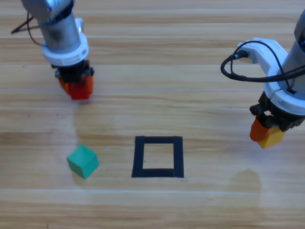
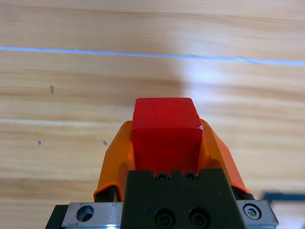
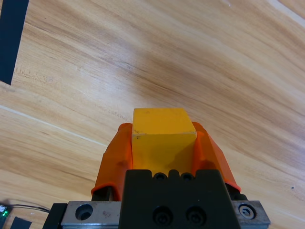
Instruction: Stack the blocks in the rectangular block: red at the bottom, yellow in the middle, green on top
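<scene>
The red cube (image 1: pixel 80 89) sits between the orange jaws of my left gripper (image 1: pixel 76 86) at the upper left of the table; in the left wrist view the red cube (image 2: pixel 165 135) is clamped on both sides by my left gripper (image 2: pixel 165 143). My right gripper (image 1: pixel 267 135) is at the right edge, shut on the yellow cube (image 1: pixel 272 138), seen close as the yellow cube (image 3: pixel 163 137) in my right gripper (image 3: pixel 163 143). The teal-green cube (image 1: pixel 83 161) lies free on the table, left of the black tape rectangle (image 1: pixel 157 157), which has nothing inside it.
A black cable (image 1: pixel 243 67) loops off the right arm. A corner of the black tape (image 3: pixel 11 38) shows at the right wrist view's upper left. Bare wooden table (image 1: pixel 190 95) lies between the two arms.
</scene>
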